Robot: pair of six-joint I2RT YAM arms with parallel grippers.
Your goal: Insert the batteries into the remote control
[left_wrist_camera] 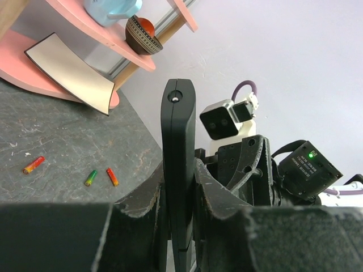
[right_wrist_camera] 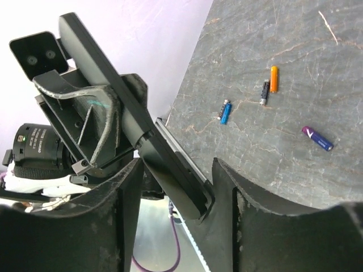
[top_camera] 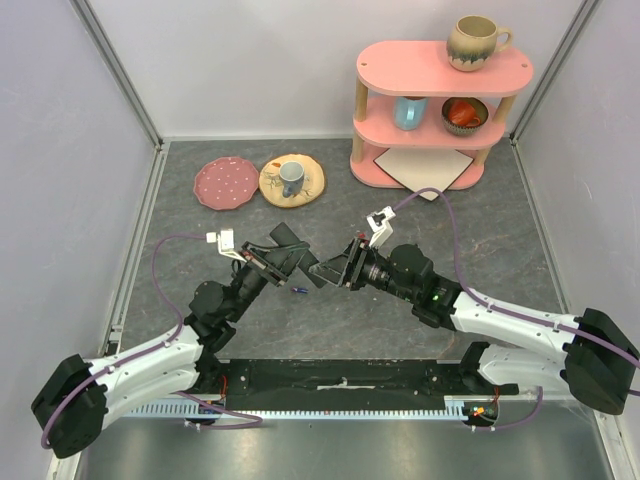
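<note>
The black remote control (left_wrist_camera: 178, 141) stands on edge between the pads of my left gripper (left_wrist_camera: 180, 187), which is shut on it above the table. My right gripper (right_wrist_camera: 177, 170) faces the left one, and the remote control's (right_wrist_camera: 108, 73) lower end lies between its jaws. That end touches the right finger (right_wrist_camera: 227, 187), with a gap to the left finger (right_wrist_camera: 127, 192). Batteries lie loose on the grey table: a blue one (right_wrist_camera: 225, 111), an orange one (right_wrist_camera: 274, 79), a dark one (right_wrist_camera: 264, 92), a purple one (right_wrist_camera: 317, 138), and red-and-green ones (left_wrist_camera: 91, 178).
A pink three-tier shelf (top_camera: 440, 110) at the back right carries a mug (top_camera: 475, 42), a blue cup and a bowl. A white card (top_camera: 425, 165) lies on its base. A pink plate (top_camera: 227, 183) and a yellow plate (top_camera: 310, 188) with a cup sit at the back left.
</note>
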